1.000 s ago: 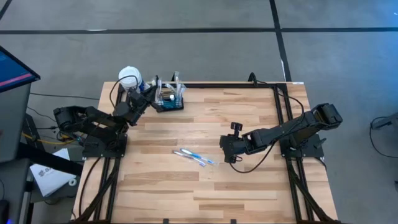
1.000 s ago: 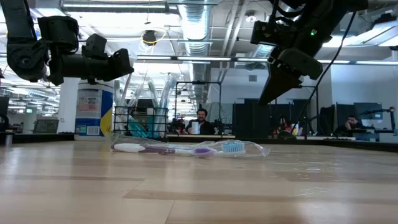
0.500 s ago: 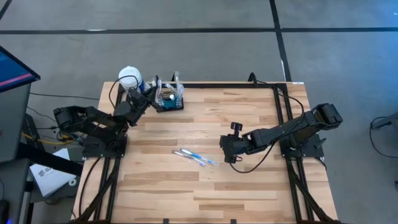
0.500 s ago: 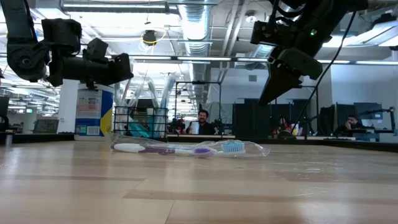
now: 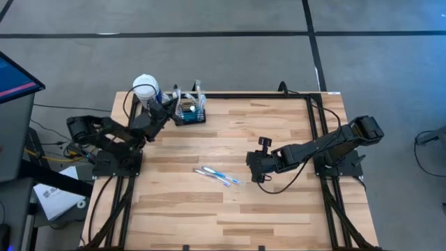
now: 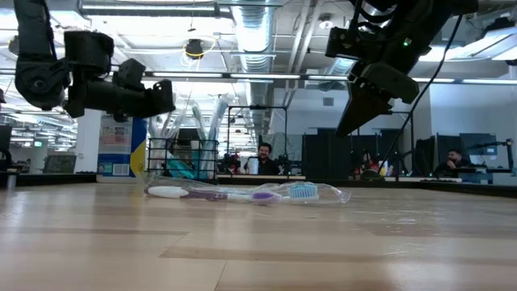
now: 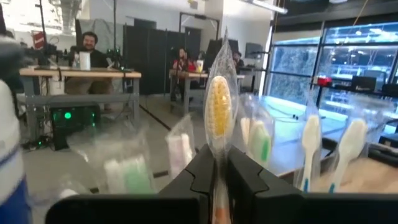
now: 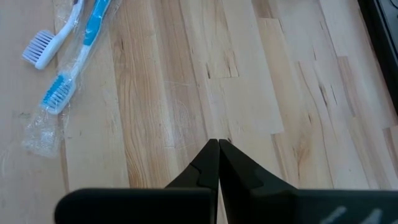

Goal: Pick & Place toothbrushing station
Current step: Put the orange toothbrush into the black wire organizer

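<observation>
While the left gripper stays clamped on a wrapped yellow toothbrush, it has been eased toward the toothbrushing station (placement imminent); right gripper is kept shut, empty.

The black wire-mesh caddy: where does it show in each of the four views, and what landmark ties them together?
High view: the caddy sits at the table's far left edge, at the left gripper.
Low view: left of centre, behind the loose toothbrushes.
Left wrist view: its mesh is not visible, only wrapped brushes.
Right wrist view: not in it.
Shared landmark: the blue-labelled bottle beside it, also in the low view.
</observation>
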